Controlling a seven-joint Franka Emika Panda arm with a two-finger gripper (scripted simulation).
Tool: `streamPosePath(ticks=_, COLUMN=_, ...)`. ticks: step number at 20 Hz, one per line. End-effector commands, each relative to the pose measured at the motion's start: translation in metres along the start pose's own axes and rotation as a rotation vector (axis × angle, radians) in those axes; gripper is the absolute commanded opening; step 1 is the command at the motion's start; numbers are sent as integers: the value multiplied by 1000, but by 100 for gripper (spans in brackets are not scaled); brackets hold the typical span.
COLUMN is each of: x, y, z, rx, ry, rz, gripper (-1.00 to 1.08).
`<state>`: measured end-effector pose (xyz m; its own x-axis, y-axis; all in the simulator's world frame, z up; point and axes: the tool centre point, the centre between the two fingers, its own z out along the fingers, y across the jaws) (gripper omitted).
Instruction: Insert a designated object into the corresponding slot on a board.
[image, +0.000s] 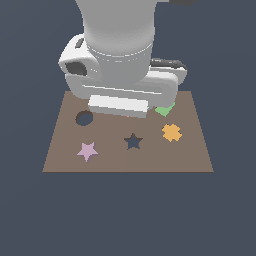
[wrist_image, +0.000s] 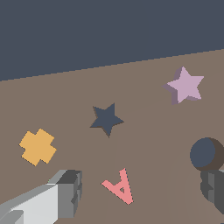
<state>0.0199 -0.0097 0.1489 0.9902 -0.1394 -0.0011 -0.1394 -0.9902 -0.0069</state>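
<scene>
While the arm's bulky wrist hangs over the far part of the board, the exterior view shows the lilac star lying flat on the near side, toward that view's left, untouched. The star-shaped slot sits near the board's middle, a little apart from the star on that view's right, and the orange cross piece lies beyond it, further right. A round hole is farther back on the left, and a green piece peeks out from under the arm. The jaws are hidden here.

From the wrist view, the gripper hovers above the salmon letter A, with one finger on each side of the picture, so the jaws stand wide apart and hold nothing. The lilac star stands proud of the board, well apart from the gripper; the slot lies between it and the cross piece, and the round hole is just beside the other finger.

The likely risk is a descent here, which would close on the letter A instead of the star. A grip across the star's points could also twist it, and its points would then miss the slot's outline and jam.
</scene>
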Motion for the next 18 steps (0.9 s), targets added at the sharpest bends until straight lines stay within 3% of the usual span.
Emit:
streamPosePath(ticks=1, x=8, y=5, z=7, rx=-1, ry=0, rz=53, gripper=100)
streamPosePath(ticks=18, x=76, y=74, z=80, rx=-6, ry=4, rz=604, gripper=100)
